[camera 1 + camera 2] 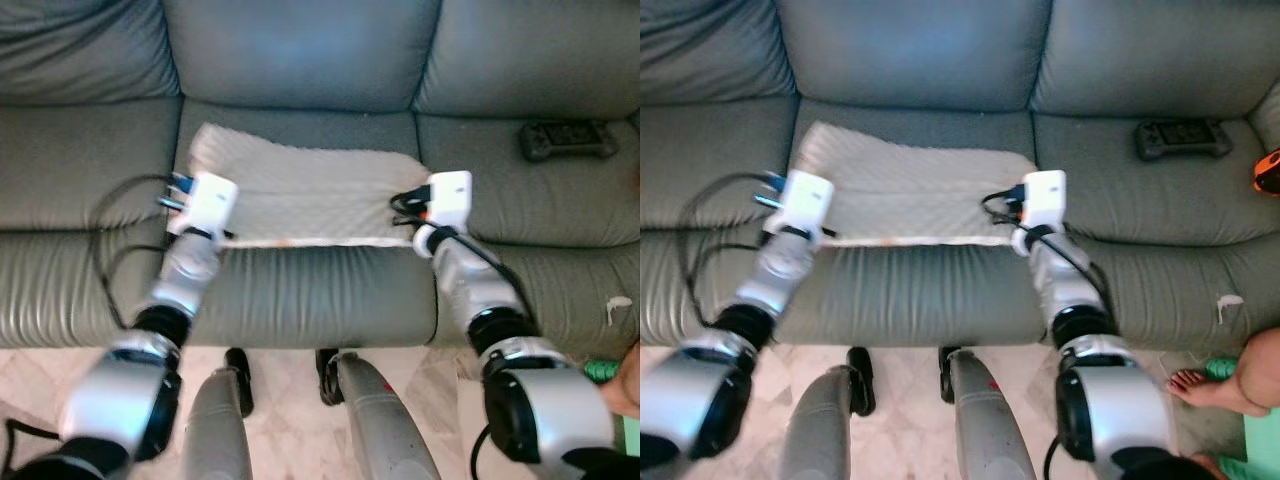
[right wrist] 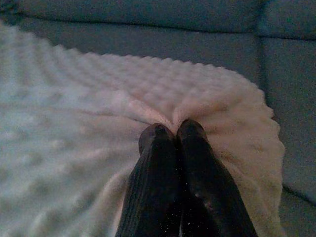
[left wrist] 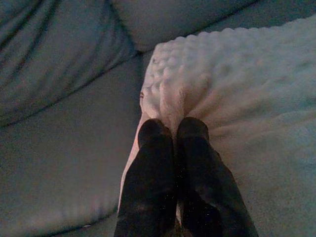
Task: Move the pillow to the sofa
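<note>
- The pillow [image 1: 305, 195] is held up over the middle seat of the grey sofa [image 1: 300, 60], its far edge close to the backrest and its near edge along the front roll of the seat
- It is cream-white with a bumpy, quilted surface, and a thin pale seam runs along its near edge
- The left gripper [image 3: 173, 129] is pinched tight on the pillow's left side; its two black fingers [image 3: 150, 163] are pressed together with a fold of the fabric bunched between the tips
- Beyond the left gripper the pillow spreads away toward the backrest, and bare sofa seat lies just beside it on its outer side
- The right gripper [image 2: 172, 129] is likewise clamped on the pillow's right side, fingers [image 2: 197, 163] pressed together, the fabric puckering into creases right at the tips
- Just past the right gripper the rounded corner of the pillow curls over, with the seam between seat cushions near it on the outer side
- Both silver arms reach forward from the robot, one to each side of the pillow, with the pillow stretched between the two grippers
- A black game controller [image 1: 566, 139] rests on the right seat cushion, well apart from the right gripper, farther back and to its outer side
- A person's bare foot [image 1: 1210, 385] is on the pale floor [image 1: 905, 385] at the right, in front of the sofa, behind and outside the right arm
- An orange object [image 1: 1268, 172] shows at the right edge, too cut off to identify
</note>
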You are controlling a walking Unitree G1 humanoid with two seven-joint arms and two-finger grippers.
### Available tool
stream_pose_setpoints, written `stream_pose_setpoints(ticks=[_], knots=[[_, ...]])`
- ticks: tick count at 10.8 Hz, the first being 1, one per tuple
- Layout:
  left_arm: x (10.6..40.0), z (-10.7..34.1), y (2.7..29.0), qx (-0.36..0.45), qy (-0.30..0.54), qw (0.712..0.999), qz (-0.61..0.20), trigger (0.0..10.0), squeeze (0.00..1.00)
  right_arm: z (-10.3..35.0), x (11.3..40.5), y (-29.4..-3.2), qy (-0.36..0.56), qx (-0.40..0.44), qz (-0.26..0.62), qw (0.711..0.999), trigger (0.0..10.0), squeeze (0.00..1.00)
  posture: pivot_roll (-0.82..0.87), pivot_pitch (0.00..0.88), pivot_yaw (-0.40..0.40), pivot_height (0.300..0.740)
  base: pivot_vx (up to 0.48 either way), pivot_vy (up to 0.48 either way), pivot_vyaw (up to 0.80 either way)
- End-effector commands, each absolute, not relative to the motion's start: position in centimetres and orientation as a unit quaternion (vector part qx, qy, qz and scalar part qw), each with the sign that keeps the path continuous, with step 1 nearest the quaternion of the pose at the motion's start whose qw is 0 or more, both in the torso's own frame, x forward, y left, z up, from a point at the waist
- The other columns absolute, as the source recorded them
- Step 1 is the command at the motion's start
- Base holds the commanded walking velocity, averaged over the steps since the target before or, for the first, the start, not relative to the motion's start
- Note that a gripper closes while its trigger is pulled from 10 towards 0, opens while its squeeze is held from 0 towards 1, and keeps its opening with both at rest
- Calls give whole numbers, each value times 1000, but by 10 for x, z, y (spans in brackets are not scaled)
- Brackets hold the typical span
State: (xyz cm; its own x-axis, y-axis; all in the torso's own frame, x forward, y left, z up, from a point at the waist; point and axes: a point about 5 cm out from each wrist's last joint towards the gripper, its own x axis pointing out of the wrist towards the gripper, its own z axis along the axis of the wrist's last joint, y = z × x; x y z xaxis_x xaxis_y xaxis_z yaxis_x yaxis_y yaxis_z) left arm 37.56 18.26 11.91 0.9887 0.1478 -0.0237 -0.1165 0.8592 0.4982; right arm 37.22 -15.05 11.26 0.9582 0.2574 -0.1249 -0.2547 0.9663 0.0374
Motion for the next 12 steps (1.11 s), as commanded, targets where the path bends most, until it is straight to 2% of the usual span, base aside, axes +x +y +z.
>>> stream_pose_setpoints(ticks=[1,4,5,6,12], knots=[[369,109,203,267,56,956,106,10000,0,97,363,-160,82,4,119,990,10000,0,-109,465,-71,740,0,0,0],[367,103,203,256,69,959,106,10000,0,97,365,-162,87,-15,110,990,10000,0,-102,464,-78,740,0,0,0],[366,99,199,250,74,961,89,10000,792,97,366,-167,91,-19,92,991,10000,1000,-103,463,-78,740,0,0,0],[365,97,195,237,75,965,83,10000,1000,99,367,-170,84,-17,83,993,10000,1000,-101,460,-78,740,0,0,0],[364,98,192,222,63,969,85,10000,1000,108,370,-162,50,17,72,996,10000,1000,-81,425,-72,740,0,0,0]])
